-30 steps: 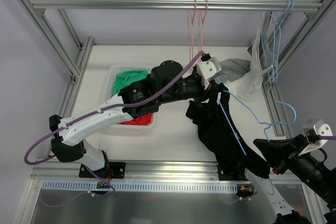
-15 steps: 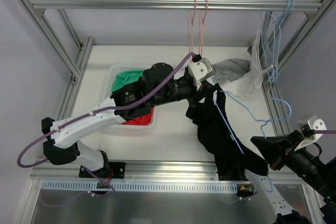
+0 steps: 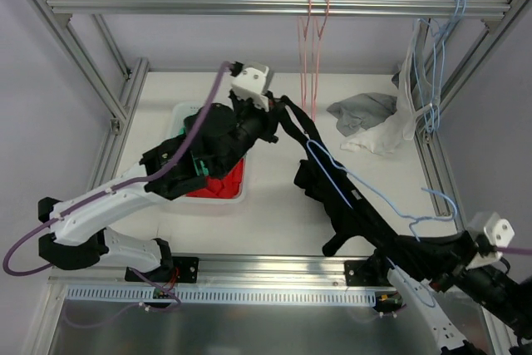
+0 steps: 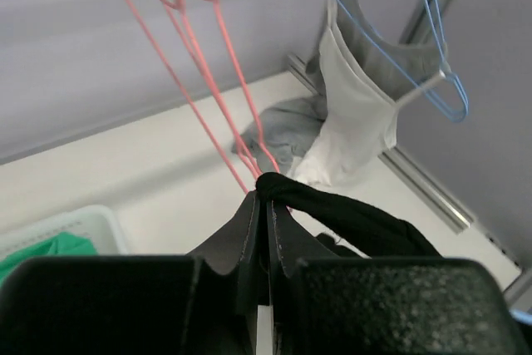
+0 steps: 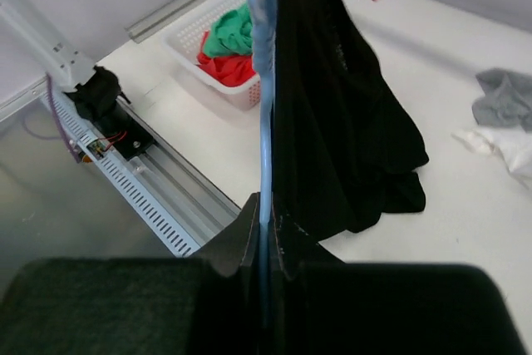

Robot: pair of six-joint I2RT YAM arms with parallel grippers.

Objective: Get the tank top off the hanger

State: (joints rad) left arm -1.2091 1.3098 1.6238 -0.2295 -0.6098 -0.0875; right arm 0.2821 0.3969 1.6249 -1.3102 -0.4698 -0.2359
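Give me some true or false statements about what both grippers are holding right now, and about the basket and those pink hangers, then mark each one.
1. The left gripper is shut on a strap of the black tank top. True.
2. The right gripper is open and holds nothing. False: it is shut on the blue hanger.
3. The basket holds a green cloth and a red cloth. True.
4. The two pink hangers lie flat on the table. False: they hang from the top rail.
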